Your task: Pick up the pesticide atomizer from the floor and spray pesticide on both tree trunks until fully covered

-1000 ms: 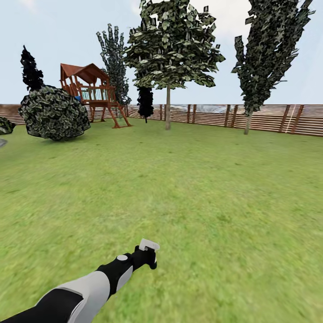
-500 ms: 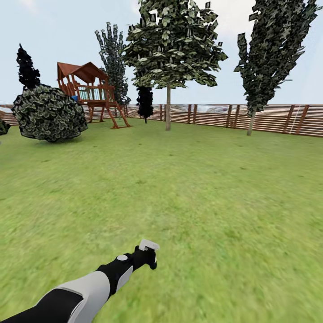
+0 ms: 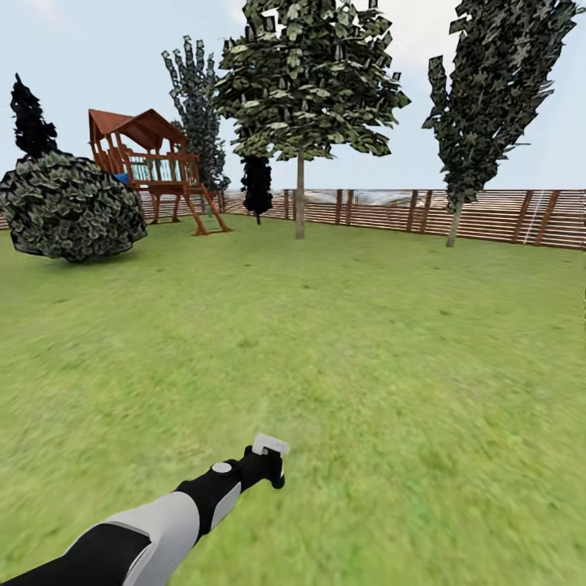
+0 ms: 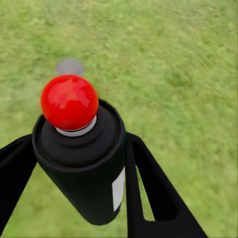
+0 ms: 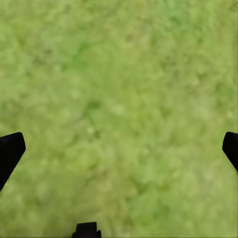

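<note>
Broadleaf tree canopy (image 3: 313, 77): top cut by frame edge.
Black right gripper fingers (image 5: 10, 153): tips only, rest off-frame.
Green lawn (image 5: 119, 109): blurred.

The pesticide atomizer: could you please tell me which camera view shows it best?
The left wrist view: the pesticide atomizer sits close up between the left gripper's jaws, dark body, white label and red dot plain. The head view gives no clear look at it.

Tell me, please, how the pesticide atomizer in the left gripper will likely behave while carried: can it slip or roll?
The pesticide atomizer looks rigid, so it should not bend. Its round, smooth dark body could twist or slip between the left gripper's fingers, which touch only two sides. If dropped on the lawn, it would probably roll little.
</note>
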